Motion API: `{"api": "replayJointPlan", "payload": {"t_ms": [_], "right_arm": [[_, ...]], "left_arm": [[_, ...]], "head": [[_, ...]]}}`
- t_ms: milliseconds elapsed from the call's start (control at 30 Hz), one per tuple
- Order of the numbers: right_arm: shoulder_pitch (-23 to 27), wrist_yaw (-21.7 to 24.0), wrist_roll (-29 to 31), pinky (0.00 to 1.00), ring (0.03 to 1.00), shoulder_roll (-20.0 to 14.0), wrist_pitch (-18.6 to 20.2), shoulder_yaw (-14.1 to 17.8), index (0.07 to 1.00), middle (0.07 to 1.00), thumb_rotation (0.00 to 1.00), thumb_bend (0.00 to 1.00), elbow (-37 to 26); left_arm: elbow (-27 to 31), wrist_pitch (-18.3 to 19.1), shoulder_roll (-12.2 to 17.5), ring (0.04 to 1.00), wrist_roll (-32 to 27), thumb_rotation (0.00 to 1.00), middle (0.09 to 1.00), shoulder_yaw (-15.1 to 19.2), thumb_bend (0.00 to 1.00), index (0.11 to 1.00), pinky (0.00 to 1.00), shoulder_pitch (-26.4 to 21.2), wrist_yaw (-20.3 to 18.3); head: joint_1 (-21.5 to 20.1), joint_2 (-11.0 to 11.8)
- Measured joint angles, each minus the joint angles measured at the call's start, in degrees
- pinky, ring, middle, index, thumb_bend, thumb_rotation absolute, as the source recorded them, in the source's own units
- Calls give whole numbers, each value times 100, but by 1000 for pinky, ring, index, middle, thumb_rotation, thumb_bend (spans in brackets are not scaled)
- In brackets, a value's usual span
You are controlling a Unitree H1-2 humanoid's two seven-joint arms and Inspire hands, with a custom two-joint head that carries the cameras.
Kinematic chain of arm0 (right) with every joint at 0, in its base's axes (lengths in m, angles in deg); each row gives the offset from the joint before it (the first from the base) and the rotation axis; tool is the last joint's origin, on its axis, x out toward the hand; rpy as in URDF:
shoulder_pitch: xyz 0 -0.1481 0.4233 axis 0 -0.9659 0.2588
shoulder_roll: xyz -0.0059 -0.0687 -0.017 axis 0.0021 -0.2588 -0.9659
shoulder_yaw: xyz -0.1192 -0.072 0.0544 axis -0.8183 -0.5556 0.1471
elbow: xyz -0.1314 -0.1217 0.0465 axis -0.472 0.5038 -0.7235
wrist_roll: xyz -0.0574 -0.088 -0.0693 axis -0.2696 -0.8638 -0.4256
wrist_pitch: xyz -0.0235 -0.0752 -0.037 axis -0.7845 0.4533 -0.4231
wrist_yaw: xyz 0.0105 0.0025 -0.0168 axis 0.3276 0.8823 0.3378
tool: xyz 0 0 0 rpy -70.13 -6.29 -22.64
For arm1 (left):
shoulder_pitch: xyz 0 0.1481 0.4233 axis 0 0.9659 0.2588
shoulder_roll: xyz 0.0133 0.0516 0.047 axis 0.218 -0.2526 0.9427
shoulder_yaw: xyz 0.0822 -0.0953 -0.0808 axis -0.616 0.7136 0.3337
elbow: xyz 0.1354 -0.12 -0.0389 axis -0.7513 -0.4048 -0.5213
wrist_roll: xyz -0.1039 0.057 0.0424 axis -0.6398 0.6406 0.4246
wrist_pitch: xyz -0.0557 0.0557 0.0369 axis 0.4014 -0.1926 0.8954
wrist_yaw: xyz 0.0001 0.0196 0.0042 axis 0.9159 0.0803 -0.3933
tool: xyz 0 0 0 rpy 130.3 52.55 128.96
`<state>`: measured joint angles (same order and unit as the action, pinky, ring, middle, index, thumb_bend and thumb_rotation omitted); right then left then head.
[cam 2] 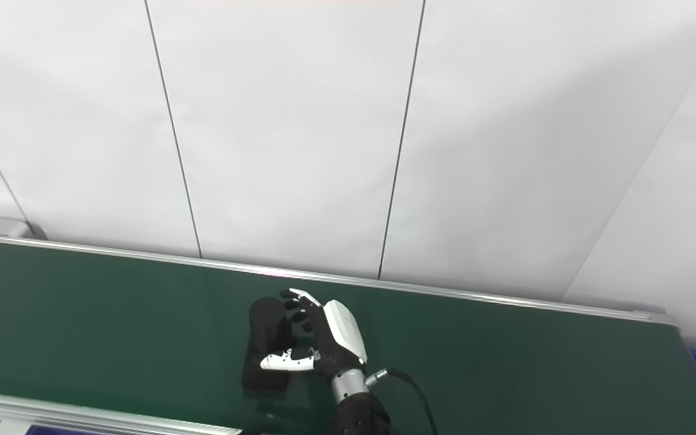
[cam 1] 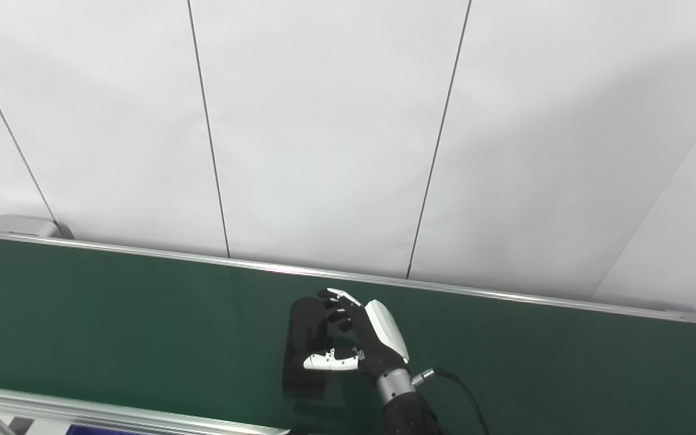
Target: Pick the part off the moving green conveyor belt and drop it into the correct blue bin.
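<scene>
While white wall panels (cam 1: 324,133) back the green belt (cam 1: 112,326), right hand (cam 1: 360,338) reaches for black part (cam 1: 306,338)

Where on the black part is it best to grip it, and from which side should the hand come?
Probably across its narrow width, about mid-length, coming from the right. The black part lies long on the green belt, and the right hand is at its right edge, fingers still open.
</scene>
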<state>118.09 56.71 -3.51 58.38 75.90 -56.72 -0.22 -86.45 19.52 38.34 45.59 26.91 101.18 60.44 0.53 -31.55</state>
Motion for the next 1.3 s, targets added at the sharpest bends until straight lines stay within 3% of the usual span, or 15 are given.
{"api": "replayJointPlan", "payload": {"t_ms": [100, 300, 900, 1067, 1300], "right_arm": [[-2, -366, 56, 428, 418, 90, -224, 151, 549, 484, 0, 517, 88], [-2, -692, 38, 428, 427, 96, -507, 187, 517, 494, 0, 517, 217], [-28, -766, 42, 414, 420, 84, -688, 262, 528, 484, 0, 517, 146], [-217, -773, -23, 393, 417, 32, -691, 269, 523, 489, 0, 518, -248], [-649, -601, 216, 384, 421, -101, -685, 492, 510, 509, 0, 518, -1492]], "left_arm": [[17, 0, 0, 770, -1, 728, 788, 11, 819, 813, 736, 11, -1], [34, 0, 3, 771, -4, 734, 788, 46, 828, 815, 737, 21, -5], [50, 0, -15, 774, -125, 753, 790, 135, 821, 819, 742, 60, -140], [50, 0, -30, 774, -125, 752, 789, 152, 825, 819, 740, 56, -168], [48, 0, -64, 774, -125, 762, 790, 177, 834, 822, 741, 55, -178]], "head": [[-26, -26], [-44, -35], [-70, -97], [-106, -106], [-167, -97]]}}
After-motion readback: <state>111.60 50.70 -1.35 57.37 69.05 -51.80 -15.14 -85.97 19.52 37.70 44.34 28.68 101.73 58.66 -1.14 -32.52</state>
